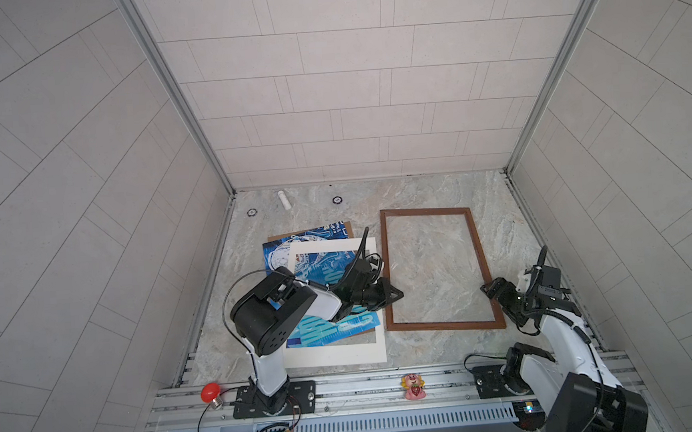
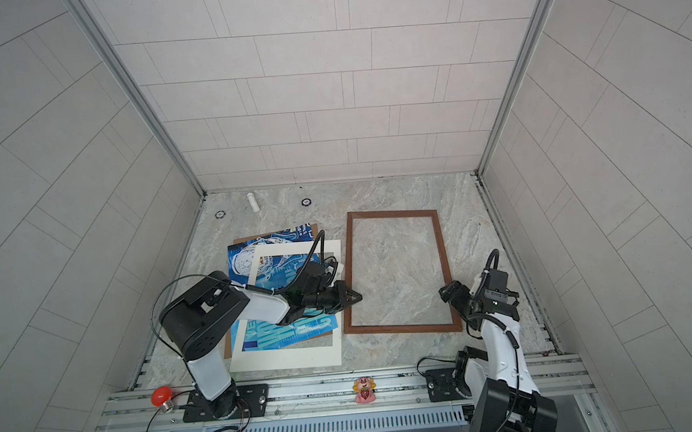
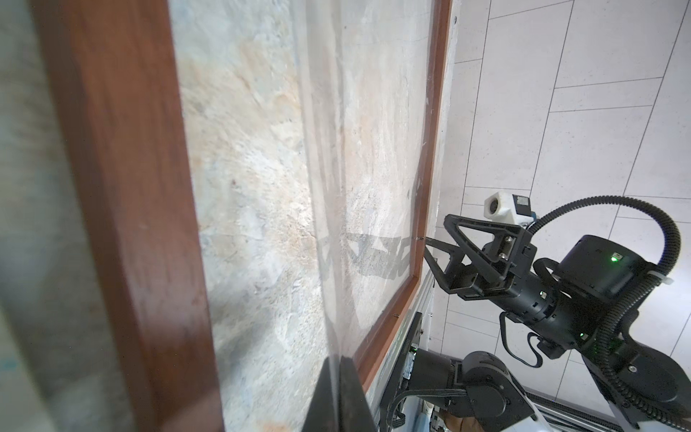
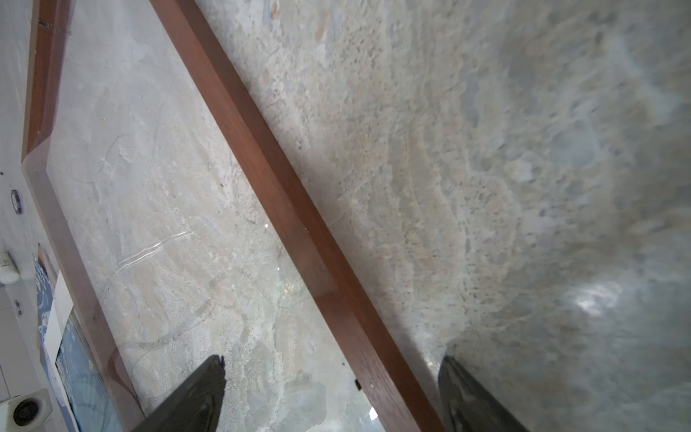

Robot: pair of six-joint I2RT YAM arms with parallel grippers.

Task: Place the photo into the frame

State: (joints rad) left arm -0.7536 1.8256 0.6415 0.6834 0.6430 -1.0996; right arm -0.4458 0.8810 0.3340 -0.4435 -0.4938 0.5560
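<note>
Photo (image 1: 278, 257) — blue rectangular poster under cream mat (image 1: 333, 353) — is best slid out flat toward thin brown wooden frame (image 1: 443, 325); left gripper's (image 1: 400, 293) fingers are pressed together, right gripper's (image 1: 490, 294) are spread astride it.

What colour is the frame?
Dark reddish brown; the frame shows best in the right wrist view.

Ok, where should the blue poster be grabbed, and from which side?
Probably the poster's far left corner, approached from the left. It lies flat with the white mat resting across most of it; only that far left strip pokes out uncovered, so it could slide free there.
</note>
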